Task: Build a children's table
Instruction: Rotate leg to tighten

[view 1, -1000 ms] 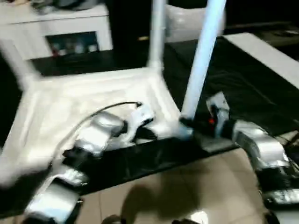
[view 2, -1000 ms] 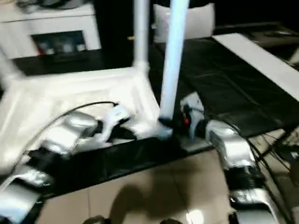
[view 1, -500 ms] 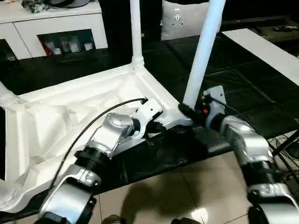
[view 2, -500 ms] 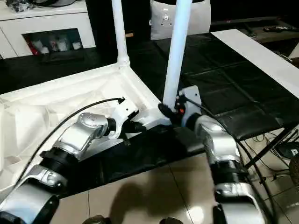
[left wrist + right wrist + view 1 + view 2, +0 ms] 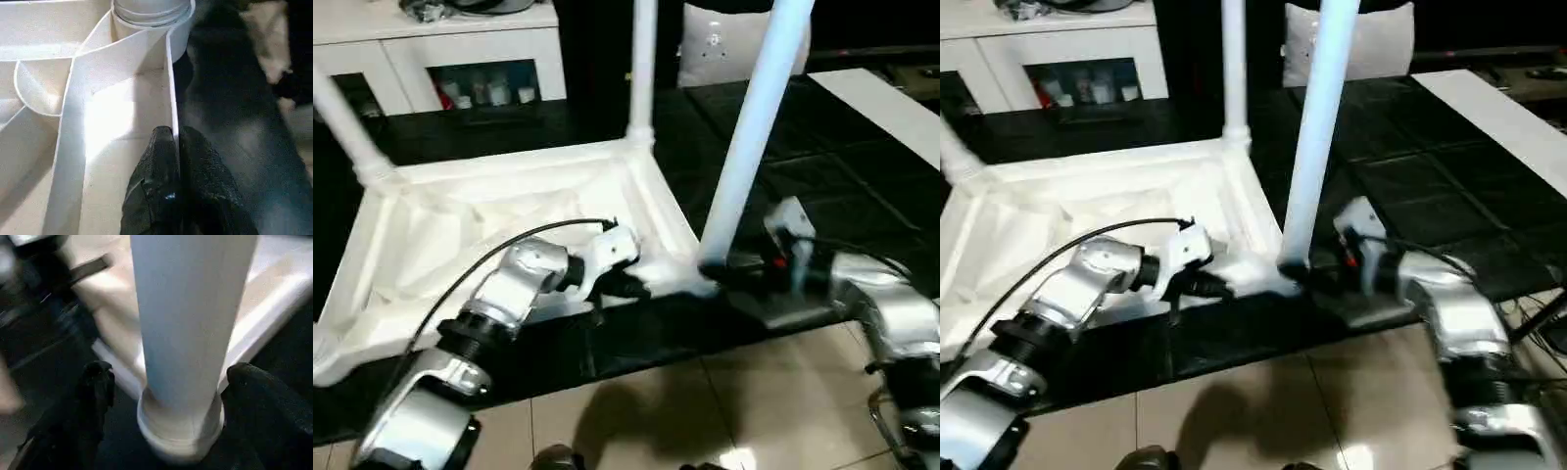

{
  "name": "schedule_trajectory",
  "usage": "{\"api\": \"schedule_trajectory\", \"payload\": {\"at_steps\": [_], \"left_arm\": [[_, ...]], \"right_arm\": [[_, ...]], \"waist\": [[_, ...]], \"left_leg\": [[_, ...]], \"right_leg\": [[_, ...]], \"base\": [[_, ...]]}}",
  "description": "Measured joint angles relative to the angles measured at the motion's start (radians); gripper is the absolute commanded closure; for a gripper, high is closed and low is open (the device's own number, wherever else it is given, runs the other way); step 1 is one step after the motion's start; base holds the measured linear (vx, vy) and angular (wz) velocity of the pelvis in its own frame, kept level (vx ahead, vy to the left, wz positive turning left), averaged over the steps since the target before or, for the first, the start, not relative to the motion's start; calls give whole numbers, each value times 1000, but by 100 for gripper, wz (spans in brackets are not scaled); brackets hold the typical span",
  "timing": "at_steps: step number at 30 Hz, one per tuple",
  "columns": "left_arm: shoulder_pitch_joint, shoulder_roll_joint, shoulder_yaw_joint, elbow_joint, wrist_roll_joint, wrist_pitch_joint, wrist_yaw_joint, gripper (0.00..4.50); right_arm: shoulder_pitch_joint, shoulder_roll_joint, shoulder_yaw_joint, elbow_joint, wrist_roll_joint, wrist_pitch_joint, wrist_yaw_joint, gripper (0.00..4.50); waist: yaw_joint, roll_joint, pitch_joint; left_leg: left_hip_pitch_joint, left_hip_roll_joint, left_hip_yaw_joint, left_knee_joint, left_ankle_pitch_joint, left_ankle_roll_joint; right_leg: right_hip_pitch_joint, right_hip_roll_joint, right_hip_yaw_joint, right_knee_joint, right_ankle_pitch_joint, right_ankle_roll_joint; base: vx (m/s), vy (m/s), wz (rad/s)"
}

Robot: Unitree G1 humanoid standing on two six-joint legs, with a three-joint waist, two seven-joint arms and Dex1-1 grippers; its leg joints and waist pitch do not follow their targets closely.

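legs (image 5: pixel 754 127) stand upright in tabletop (image 5: pixel 489 211) corner sockets.

The upturned children's table (image 5: pixel 499 211) lay on the tabletop (image 5: pixel 822 166), near its front edge. Legs stood up from its corners (the near right leg (image 5: pixel 749 147) closest to the right claw (image 5: pixel 166 382), which straddled its base). The left claw (image 5: pixel 173 161) pinched the table's near rim, left of that leg.
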Motion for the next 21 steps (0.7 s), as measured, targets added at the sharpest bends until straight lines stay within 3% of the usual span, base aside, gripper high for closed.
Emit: {"api": "schedule_trajectory", "payload": {"at_steps": [6, 16, 21], "left_arm": [[0, 42, -34, -1, -2, -67, -130, 450], [1, 64, -56, -6, -2, -118, -189, 450], [1, 67, -54, -4, -3, -125, -203, 450]], "right_arm": [[-2, -38, 52, -9, 7, -30, 130, 109], [-7, -39, 100, -3, 8, -52, 218, 209], [-7, -39, 106, -3, 20, -41, 239, 229]], "waist": [[18, 0, 0], [17, 0, 0], [18, -1, 0]], "left_leg": [[1, 0, 0, 1, 0, 0], [1, 0, 0, 3, 0, 0], [1, 0, 0, 3, 0, 0]], "right_leg": [[1, 0, 0, 0, 0, 0], [2, 0, 0, 1, 0, 0], [2, 0, 0, 1, 0, 0]], "base": [[0, 0, 0], [0, 0, 0], [0, 0, 0]]}}
